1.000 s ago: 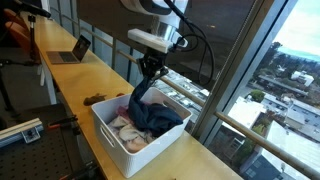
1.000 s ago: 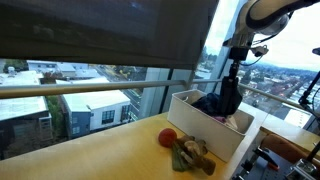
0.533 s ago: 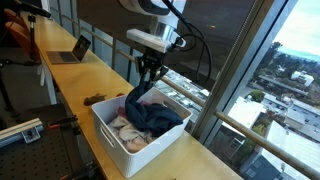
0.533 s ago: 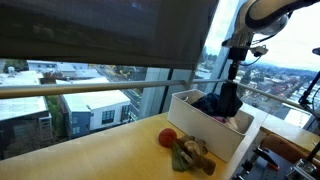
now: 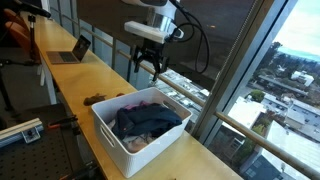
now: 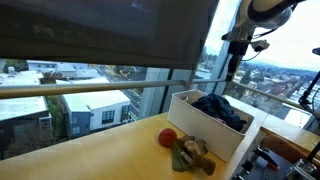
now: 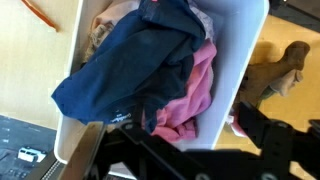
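Hovering above the white bin (image 5: 108, 135), the hand (image 5: 147, 70) hangs wide open and empty; the navy garment (image 5: 148, 122) lies inside the bin over pink cloth (image 7: 195, 95). Lifting straight up should avoid snagging fabric.

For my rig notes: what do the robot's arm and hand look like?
The arm is white near its end. The hand below is black, with two slim fingers. A black cable loops beside the arm.
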